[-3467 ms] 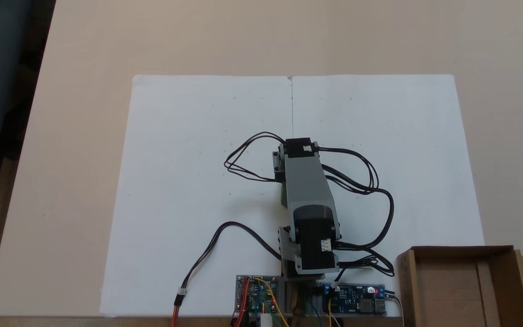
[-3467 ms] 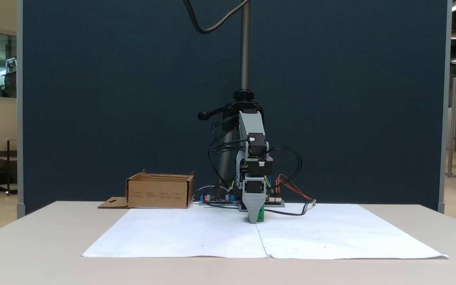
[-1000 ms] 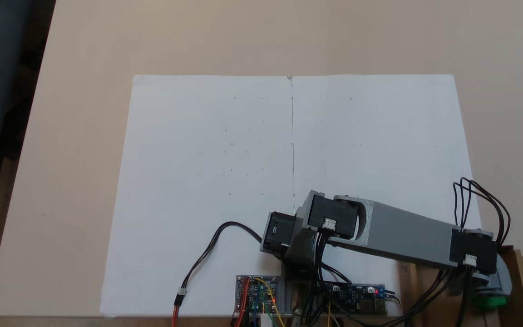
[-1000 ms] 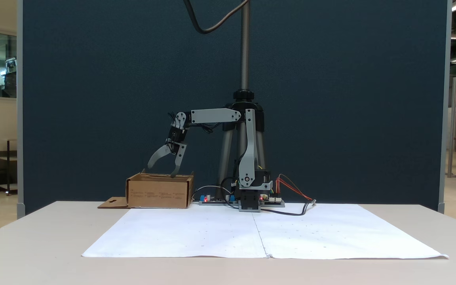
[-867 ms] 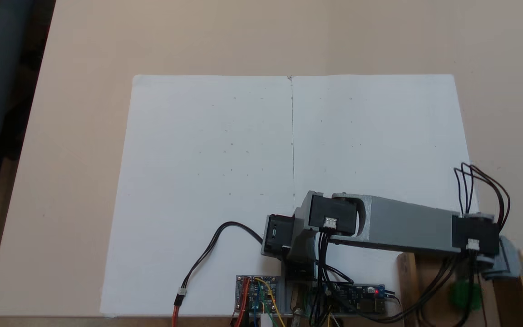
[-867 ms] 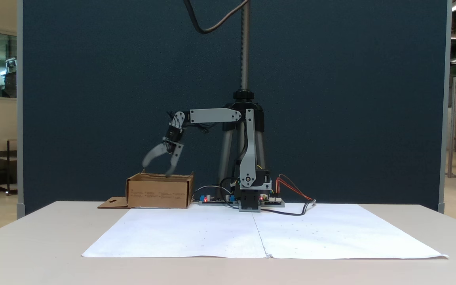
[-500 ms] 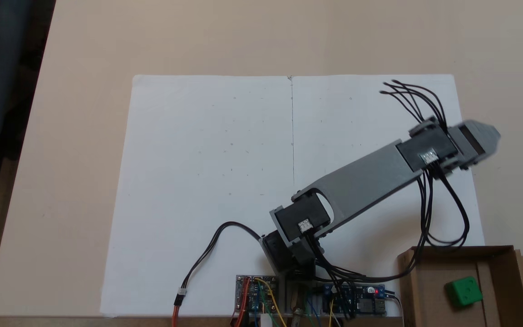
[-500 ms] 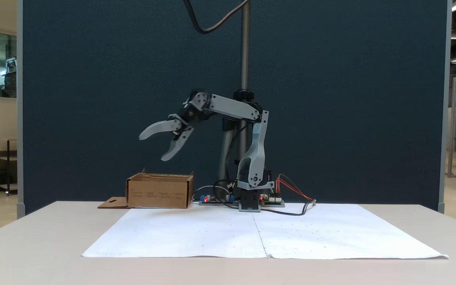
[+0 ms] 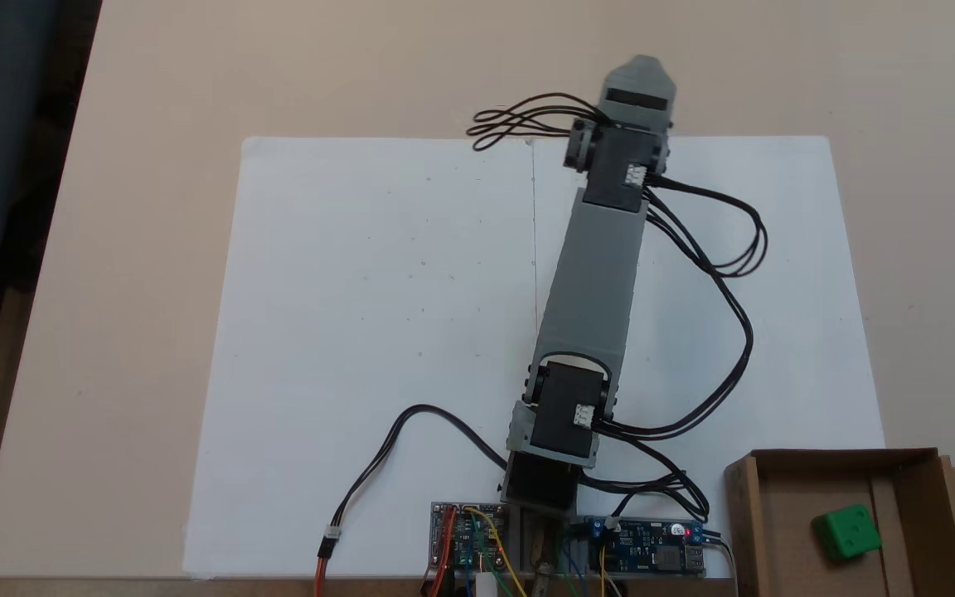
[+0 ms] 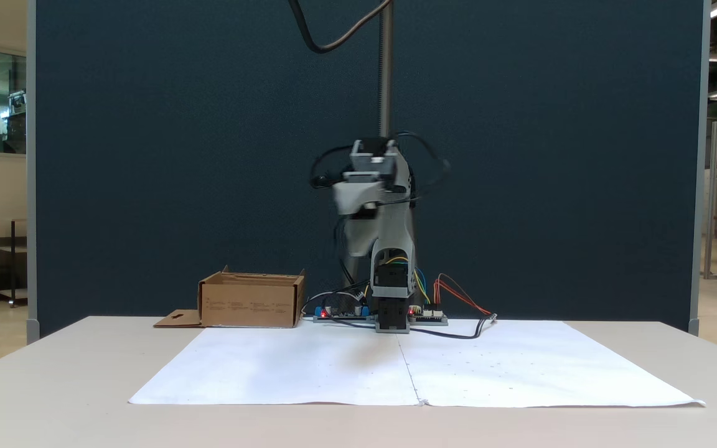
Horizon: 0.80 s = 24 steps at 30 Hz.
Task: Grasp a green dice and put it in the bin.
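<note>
Your gripper (image 9: 642, 70) points away from the arm's base, its tip past the far edge of the white paper sheet (image 9: 378, 332) in the fixed view from above; in the fixed view from the front the gripper (image 10: 358, 221) faces the camera, raised well above the table (image 10: 53, 386). In that front view the two fingers (image 10: 358, 199) appear as pale, blurred shapes, one above the other, with a dark gap between them, which suggests they stand apart; from above only the upper one shows, so you cannot tell for certain, and nothing is seen held between them. Behind the gripper, the grey arm (image 9: 598, 282) stretches straight over the right half of the sheet, with black cables (image 9: 718, 274) looping off to the right in the view from above. The arm's base stands at the near edge of that view, flanked by two circuit boards (image 9: 469, 535). The green dice (image 9: 847, 531) lies inside the cardboard box (image 9: 743, 506) at the lower right corner of the view from above, well apart from the gripper, resting on the box floor with its pips turned upward. From the front, the box (image 10: 251, 302) sits on the table to the left of the base, its hang-hole tab lying flat on the tabletop at its left side.
</note>
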Tool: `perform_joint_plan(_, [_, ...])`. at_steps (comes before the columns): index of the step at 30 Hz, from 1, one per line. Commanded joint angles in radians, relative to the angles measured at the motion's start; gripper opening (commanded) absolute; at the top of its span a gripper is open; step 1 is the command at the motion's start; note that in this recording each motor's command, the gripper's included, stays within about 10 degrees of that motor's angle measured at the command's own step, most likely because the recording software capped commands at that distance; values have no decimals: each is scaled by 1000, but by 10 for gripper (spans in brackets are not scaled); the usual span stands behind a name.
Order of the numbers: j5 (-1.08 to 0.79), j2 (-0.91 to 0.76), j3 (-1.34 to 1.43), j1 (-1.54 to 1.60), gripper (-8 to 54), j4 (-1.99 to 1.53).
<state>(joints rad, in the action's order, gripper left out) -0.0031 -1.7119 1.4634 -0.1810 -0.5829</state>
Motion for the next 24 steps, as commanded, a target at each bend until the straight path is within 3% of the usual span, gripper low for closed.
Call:
perform_joint_plan(1, [69,-41,-46,55,444,86])
perform_joint_plan(5, [51,-52,37,115,451,228])
perform_joint_plan(15, [-37,-264,486,78,455,601])
perform_joint_plan(24, [-35,-396,778,104,426,894])
